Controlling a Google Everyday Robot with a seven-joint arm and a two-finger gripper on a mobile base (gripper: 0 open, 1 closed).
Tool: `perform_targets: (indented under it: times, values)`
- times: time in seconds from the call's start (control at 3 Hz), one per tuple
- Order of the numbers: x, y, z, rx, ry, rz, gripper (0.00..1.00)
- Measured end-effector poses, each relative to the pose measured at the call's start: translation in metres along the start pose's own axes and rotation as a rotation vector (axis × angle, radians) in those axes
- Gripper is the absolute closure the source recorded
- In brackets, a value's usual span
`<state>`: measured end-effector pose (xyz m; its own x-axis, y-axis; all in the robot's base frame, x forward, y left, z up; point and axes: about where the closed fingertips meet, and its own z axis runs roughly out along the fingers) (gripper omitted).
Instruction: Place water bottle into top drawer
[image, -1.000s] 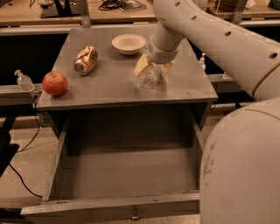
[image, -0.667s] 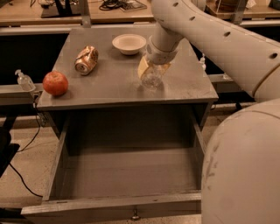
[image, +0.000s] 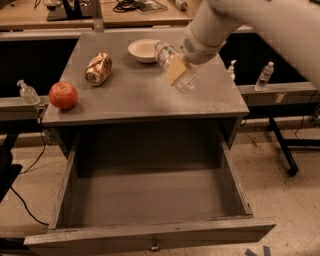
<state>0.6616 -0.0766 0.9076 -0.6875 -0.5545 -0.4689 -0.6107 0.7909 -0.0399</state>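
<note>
The water bottle is a clear crinkled plastic bottle, held tilted just above the grey cabinet top, near its back right. My gripper comes down from the upper right and is shut around the bottle's middle; a tan finger pad covers part of it. The top drawer is pulled wide open below the cabinet top. Its inside is bare and its small round knob shows on the front panel.
On the cabinet top lie a red apple at the left front, a crushed soda can on its side and a white bowl at the back. A pump dispenser stands on a ledge left; small bottles stand right.
The gripper has lifted the water bottle off the cabinet top and tilted it. The arm's lower part has left the right foreground of the view.
</note>
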Motion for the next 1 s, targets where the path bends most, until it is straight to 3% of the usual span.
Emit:
perform_targets:
  times: [0.33, 0.67, 1.0]
  values:
    - [0.039, 0.023, -0.058, -0.123, -0.023, -0.109, 1.00]
    - [0.059, 0.026, -0.066, -0.164, -0.002, -0.178, 1.00]
    - [0.057, 0.026, -0.064, -0.159, -0.006, -0.181, 1.00]
